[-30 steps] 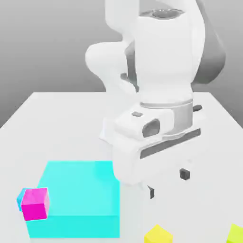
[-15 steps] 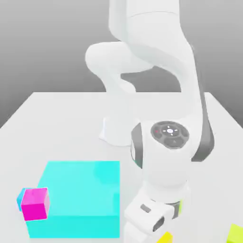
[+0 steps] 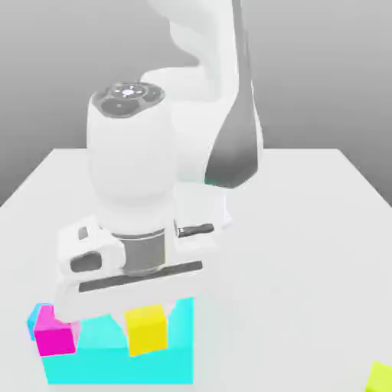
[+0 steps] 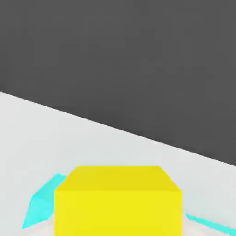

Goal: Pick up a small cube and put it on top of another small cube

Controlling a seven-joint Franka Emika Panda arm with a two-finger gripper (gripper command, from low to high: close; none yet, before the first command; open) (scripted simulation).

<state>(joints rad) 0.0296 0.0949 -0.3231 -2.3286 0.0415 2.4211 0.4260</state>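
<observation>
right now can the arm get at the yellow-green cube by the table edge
Probably not yet: the gripper is shut on the yellow cube, so it would likely have to put that down first, though nothing seems to block the yellow-green cube.

A broad open lane runs along the exterior view's right side of the bench, from its far edge to the yellow-green cube. Towards the left edge, the cyan block bars low passage, with the magenta cube at its side; the arm and held yellow cube obstruct the view across it
</observation>
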